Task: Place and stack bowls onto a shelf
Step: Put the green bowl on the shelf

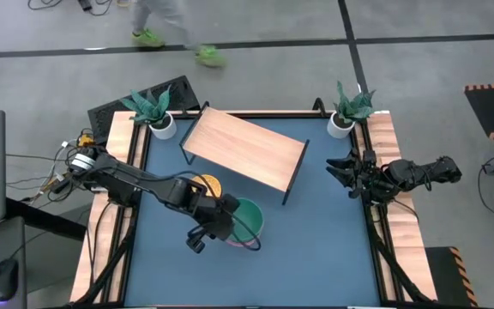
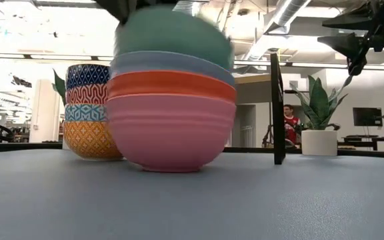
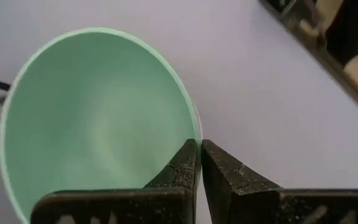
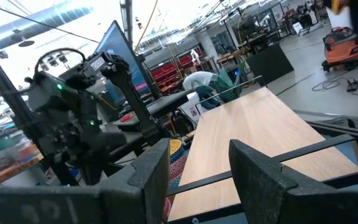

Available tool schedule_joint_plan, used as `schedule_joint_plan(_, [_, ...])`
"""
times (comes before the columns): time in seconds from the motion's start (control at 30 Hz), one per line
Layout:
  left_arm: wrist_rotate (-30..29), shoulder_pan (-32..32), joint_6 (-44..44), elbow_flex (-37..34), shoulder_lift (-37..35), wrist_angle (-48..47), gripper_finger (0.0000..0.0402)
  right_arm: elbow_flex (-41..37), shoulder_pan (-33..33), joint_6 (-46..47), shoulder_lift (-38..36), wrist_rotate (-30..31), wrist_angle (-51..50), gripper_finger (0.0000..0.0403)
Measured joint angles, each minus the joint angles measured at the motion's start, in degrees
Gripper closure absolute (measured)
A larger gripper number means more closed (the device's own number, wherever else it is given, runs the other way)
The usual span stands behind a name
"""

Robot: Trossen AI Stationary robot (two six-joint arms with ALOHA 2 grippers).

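A green bowl (image 3: 98, 118) tops a stack of larger bowls (image 2: 172, 113) at the table's middle: blue-grey, orange-red, then pink at the bottom. My left gripper (image 3: 199, 150) is shut on the green bowl's rim, and the bowl sits tilted in the low view. Beside that stack, a stack of smaller patterned bowls (image 2: 89, 110) rests on the table. The shelf (image 1: 245, 148), a light wooden board on thin black legs, stands behind them. My right gripper (image 4: 197, 171) waits open at the table's right edge, holding nothing. My left gripper pinches the green bowl's rim (image 3: 195, 127) on the side toward the table's left, one finger inside the bowl and one outside. The fingers slant down from the table's left. The bowl is tilted over the blue-grey bowl (image 2: 172, 63); whether it is clear of it cannot be told.
Two small white pots with green plants (image 1: 157, 116) (image 1: 346, 116) stand at the table's far corners. Wooden rails (image 1: 118, 172) run along the table's left and right sides. Bare blue table (image 1: 316, 249) lies near and to the right of the stacks. A person walks beyond the far edge.
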Motion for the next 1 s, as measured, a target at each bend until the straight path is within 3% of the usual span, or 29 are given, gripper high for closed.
schedule_joint_plan(0.4, [-6.63, 0.67, -3.11, 10.91, -0.02, 0.07, 0.0401, 0.0, 0.0, 0.02, -0.02, 0.0, -0.05, 0.0212])
schedule_joint_plan(0.67, [-19.98, 5.11, -4.62, 17.29, -0.07, 2.92, 0.0401, 0.0, -0.02, -0.26, 0.0, 0.0, -0.59, 0.0212])
schedule_joint_plan(1.0, [-19.84, 14.56, -0.84, 17.68, 2.77, 4.32, 0.0402, 0.0, -0.02, 0.0, -0.02, 0.04, -1.44, 0.0212])
